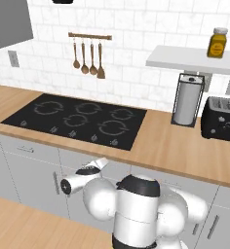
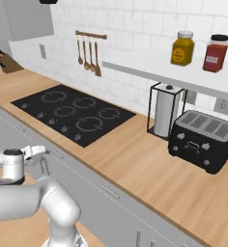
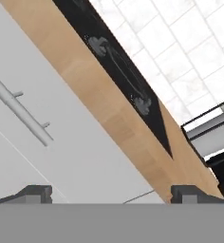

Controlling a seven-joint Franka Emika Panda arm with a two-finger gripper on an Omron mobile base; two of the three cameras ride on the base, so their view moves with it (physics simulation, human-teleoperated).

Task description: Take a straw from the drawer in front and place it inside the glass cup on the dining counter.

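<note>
Pincer (image 3: 111, 192) stands wide open with nothing between its two dark tips, hanging low before the grey cabinet fronts. Just ahead of it lies the drawer (image 3: 61, 123), shut, its slim metal bar handle (image 3: 21, 113) up and to the left of the tips. Beyond the drawer front runs the wood counter edge (image 3: 109, 114), then the black cooktop (image 3: 118, 71) and white tiled wall (image 3: 190, 52).
</note>
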